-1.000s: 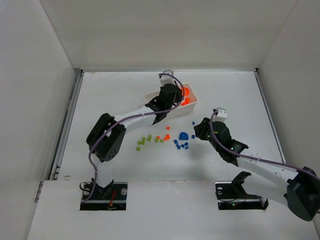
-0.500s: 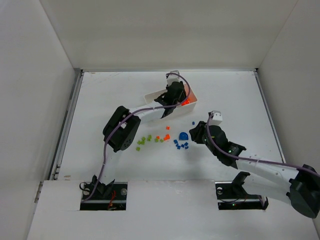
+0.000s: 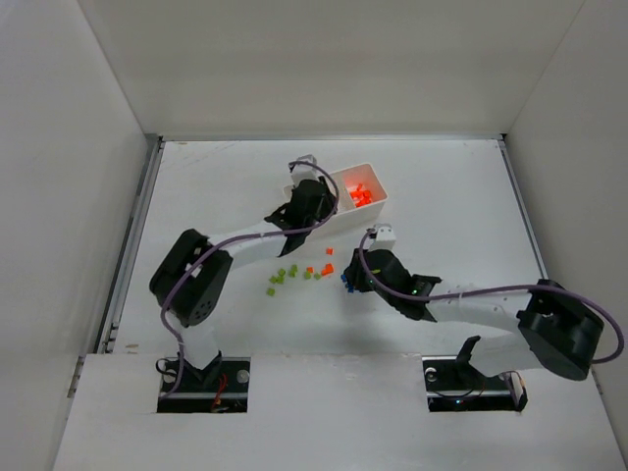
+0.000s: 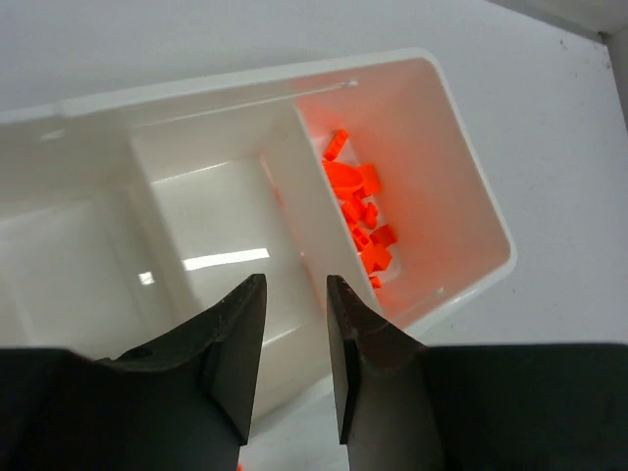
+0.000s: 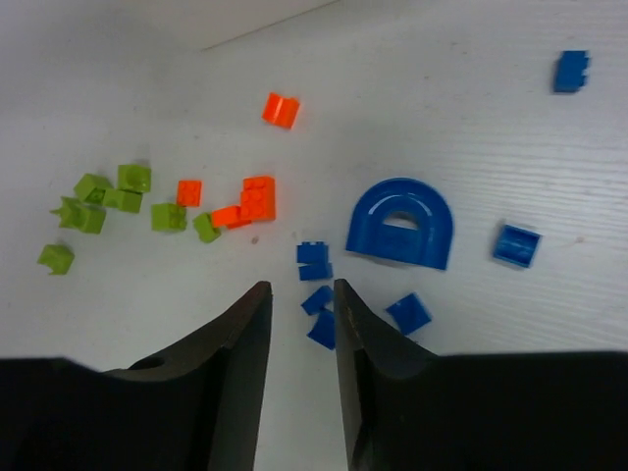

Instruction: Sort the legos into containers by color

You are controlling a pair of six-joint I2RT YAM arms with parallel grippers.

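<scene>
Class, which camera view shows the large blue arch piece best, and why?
Right wrist view: the blue arch lies whole and close. In the top external view the right arm appears to cover it; the left wrist view faces the tray instead.

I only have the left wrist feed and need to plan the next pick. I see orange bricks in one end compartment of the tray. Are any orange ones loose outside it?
Observer: Yes. The right wrist view shows a few orange bricks on the table, between the green bricks and the small blue bricks.
Operator: Where is the right gripper?
Observer: The right gripper is open, over the small blue bricks, beside the blue arch piece.
Operator: Where is that pile relative to the tray?
Observer: In the top view it lies on the near side of the tray, apart from it.
</scene>
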